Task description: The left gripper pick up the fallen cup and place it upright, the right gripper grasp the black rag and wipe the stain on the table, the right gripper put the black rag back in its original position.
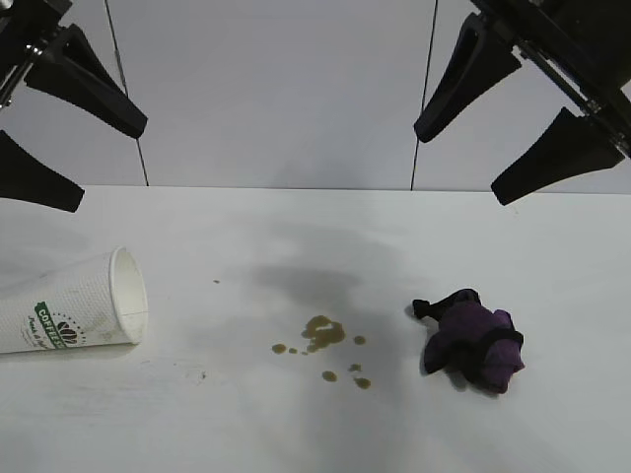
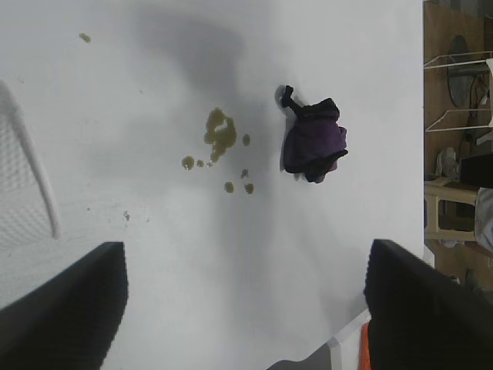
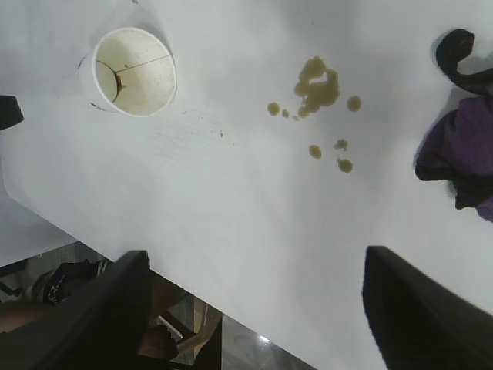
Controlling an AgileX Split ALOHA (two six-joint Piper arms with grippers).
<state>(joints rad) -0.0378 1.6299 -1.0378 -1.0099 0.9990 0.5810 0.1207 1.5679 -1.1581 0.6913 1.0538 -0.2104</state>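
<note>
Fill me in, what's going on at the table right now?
Nothing is being handled yet. The cup lies on its side at the table's left, mouth facing the stain, a cluster of brown blotches mid-table. The rag, dark purple and black, sits bunched to the stain's right. The left gripper hangs open above the cup's side, and the right gripper hangs open above the rag's side. Both are empty and clear of the tabletop.

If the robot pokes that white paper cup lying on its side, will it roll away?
Probably, a bit. The white textured paper cup lies on its side on the smooth white table, and its rim is wider than its base, so it would likely curve rather than roll straight. It looks empty in the right wrist view, so it is probably light and easily squashed.
</note>
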